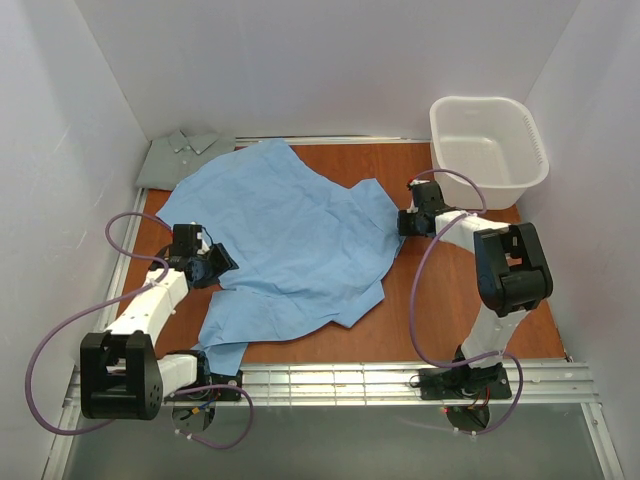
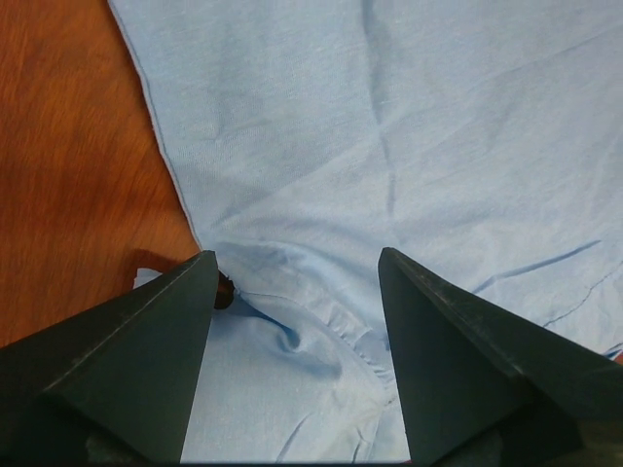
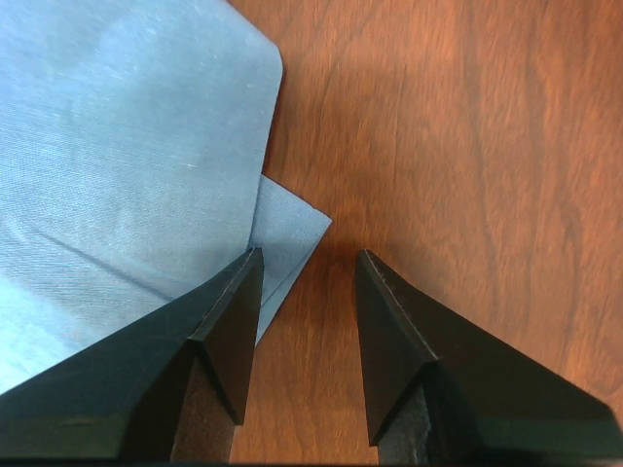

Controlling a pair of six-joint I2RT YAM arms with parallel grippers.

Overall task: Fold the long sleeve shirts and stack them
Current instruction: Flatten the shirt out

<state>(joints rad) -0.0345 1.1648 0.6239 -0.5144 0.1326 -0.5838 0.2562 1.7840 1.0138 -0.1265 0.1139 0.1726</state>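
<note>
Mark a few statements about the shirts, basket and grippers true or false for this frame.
1. The light blue shirt lies spread on the table. True.
2. The grey-green shirt sits in the white basket. False: it lies folded at the far left corner, outside the basket.
3. The left gripper has open jaws over blue cloth. True.
4. The right gripper is shut on the blue shirt. False: its jaws stand apart over bare table at the shirt's edge.
</note>
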